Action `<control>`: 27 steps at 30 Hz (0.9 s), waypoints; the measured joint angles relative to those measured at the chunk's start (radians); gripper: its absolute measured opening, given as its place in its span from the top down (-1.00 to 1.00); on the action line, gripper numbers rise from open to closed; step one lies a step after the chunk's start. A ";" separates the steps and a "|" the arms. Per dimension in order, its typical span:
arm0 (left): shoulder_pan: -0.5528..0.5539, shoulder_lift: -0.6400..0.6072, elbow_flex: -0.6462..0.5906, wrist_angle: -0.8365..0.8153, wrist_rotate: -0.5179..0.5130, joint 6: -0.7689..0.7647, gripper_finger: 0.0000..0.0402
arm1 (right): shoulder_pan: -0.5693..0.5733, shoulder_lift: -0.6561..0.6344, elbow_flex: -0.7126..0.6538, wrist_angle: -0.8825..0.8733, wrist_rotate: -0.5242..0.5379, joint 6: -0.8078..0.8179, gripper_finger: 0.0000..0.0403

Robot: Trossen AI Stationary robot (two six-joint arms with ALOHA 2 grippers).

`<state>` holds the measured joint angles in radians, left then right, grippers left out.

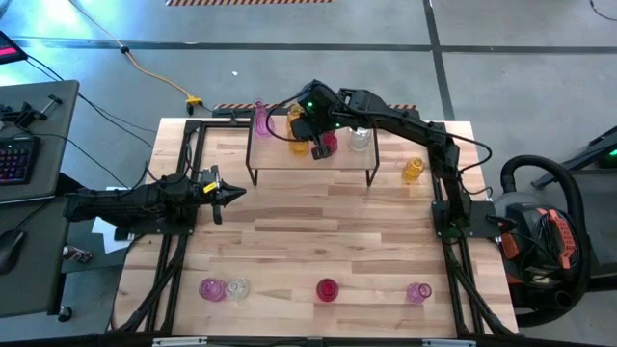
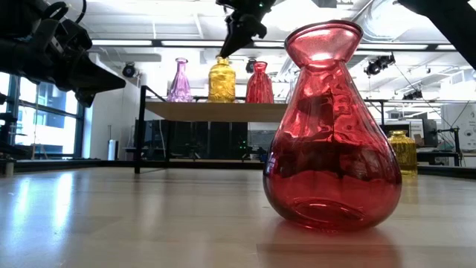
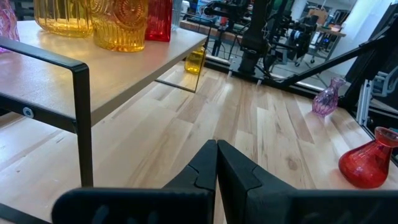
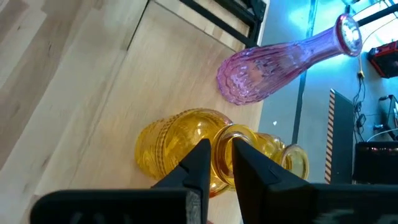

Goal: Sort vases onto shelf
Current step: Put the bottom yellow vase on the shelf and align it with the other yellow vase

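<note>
Nearest, along the near edge of the counter, four vases wait well apart from the shelf: a pink one touching a clear one on the left, a red vase in the middle, and a small pink vase to the right. Farther in, on the left side, the left gripper hangs idle with its fingers pressed fully together and nothing between them. Beyond it stands the shelf, carrying a tall pink vase at its far left, two amber vases beside it, then a dark red vase and a clear vase. The right gripper is right over the amber pair, its fingers nearly closed about the narrow neck of the nearer amber vase; whether they actually pinch the glass I cannot tell. One more amber vase sits on the counter just right of the shelf. These vases look like thin, rigid glass: light, slick and likely to chip or topple, so the narrow neck below the flared rim seems the safest place to take hold, with a gentle squeeze.
</note>
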<state>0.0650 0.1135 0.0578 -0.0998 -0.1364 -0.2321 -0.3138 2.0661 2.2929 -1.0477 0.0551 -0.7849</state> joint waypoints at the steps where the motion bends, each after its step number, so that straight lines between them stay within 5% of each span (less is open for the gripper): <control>1: 0.000 0.000 0.000 0.000 0.000 0.000 0.98 | 0.000 0.004 0.000 0.007 0.000 0.000 0.79; 27: 0.000 0.000 0.000 0.000 0.000 0.000 0.98 | -0.014 0.022 0.015 0.015 0.003 0.021 0.79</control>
<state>0.0650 0.1135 0.0578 -0.0994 -0.1368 -0.2321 -0.3275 2.0876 2.3081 -1.0325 0.0581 -0.7640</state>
